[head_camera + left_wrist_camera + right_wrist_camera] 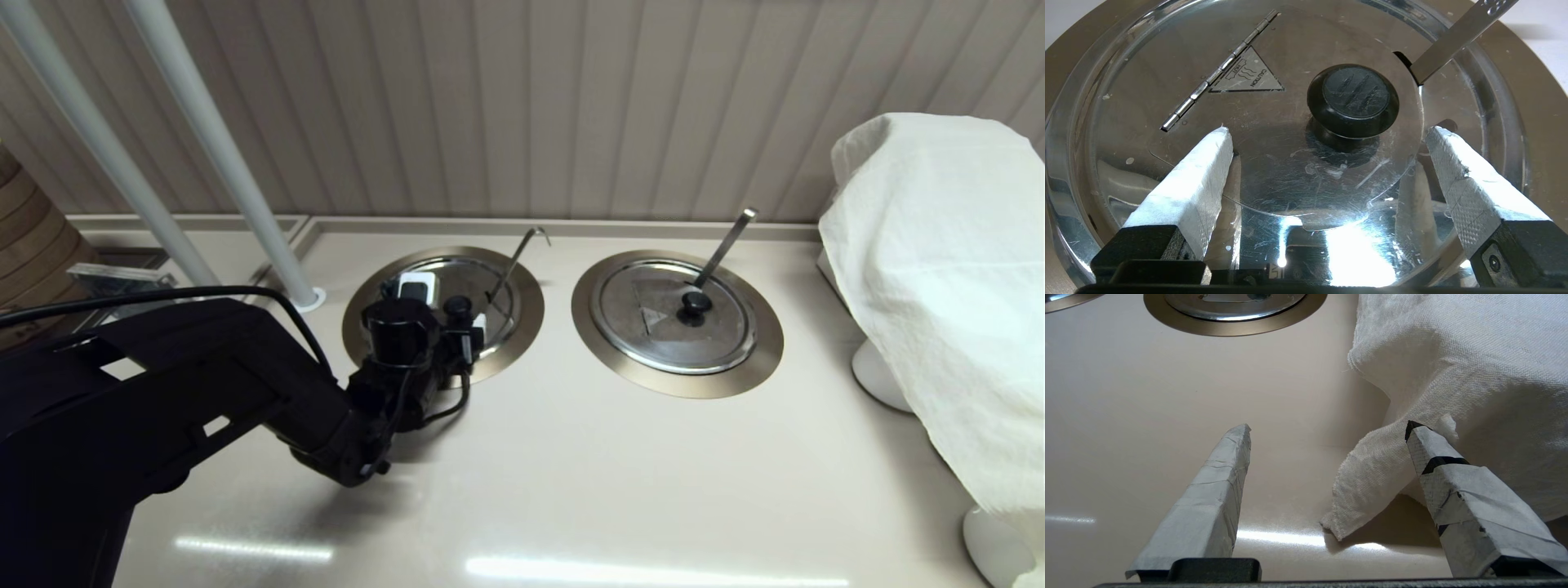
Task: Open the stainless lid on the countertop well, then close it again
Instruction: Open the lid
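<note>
The stainless lid (482, 286) lies flat and shut on the countertop well (526, 314), the left one of two. A thin hook-tipped handle (516, 261) rises through its notch. My left gripper (449, 304) hangs low over the lid, open. In the left wrist view its fingers stand either side of the black knob (1353, 100) without touching it, and the left gripper (1329, 131) holds nothing. A hinge line (1220, 69) and a caution triangle cross the lid (1298, 179), and the handle (1457, 36) leaves through the notch. My right gripper (1329, 428) is open above the counter, out of the head view.
A second ringed well (759, 359) with a like lid (645, 327) and a flat straight handle (725, 245) sits to the right. A white cloth (939, 269) drapes over something at the far right, and its corner (1363, 490) hangs by the right gripper. Two white poles (220, 155) stand to the left of the left well.
</note>
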Tool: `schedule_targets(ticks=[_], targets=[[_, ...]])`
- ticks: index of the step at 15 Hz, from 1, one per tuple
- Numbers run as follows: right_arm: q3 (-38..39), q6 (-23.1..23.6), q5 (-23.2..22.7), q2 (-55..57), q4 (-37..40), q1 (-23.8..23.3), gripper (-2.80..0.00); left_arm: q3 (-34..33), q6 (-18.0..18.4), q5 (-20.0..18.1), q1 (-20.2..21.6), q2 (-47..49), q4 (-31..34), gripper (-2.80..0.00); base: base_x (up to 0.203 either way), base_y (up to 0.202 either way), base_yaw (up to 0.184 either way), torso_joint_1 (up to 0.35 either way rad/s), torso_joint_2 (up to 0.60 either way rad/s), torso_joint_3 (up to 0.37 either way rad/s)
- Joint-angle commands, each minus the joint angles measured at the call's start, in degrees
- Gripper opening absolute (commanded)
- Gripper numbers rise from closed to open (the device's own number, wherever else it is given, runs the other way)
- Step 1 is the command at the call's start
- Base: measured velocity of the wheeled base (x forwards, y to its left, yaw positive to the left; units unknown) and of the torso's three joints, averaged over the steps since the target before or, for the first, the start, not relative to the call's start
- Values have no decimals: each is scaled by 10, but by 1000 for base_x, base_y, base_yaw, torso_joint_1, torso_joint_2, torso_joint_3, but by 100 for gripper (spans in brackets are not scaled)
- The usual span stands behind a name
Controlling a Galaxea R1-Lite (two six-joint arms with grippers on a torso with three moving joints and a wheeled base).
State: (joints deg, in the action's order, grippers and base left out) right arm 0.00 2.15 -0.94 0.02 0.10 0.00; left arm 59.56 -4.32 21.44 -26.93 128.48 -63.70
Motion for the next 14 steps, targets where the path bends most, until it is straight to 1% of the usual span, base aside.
schedule_targets(ticks=[1,2,4,7,14], targets=[[0,0,0,0,0,0,0,0,1,2,1,3,-4,0,0,0,0,0,0,0],[0,0,0,0,0,0,0,0,3,2,1,5,-4,0,0,0,0,0,0,0],[0,0,0,0,0,0,0,-1,21,3,1,8,-11,0,0,0,0,0,0,0],[0,0,0,0,0,0,0,2,35,4,8,17,-48,0,0,0,0,0,0,0],[0,1,0,0,0,0,0,0,39,4,14,26,-49,0,0,0,0,0,0,0]])
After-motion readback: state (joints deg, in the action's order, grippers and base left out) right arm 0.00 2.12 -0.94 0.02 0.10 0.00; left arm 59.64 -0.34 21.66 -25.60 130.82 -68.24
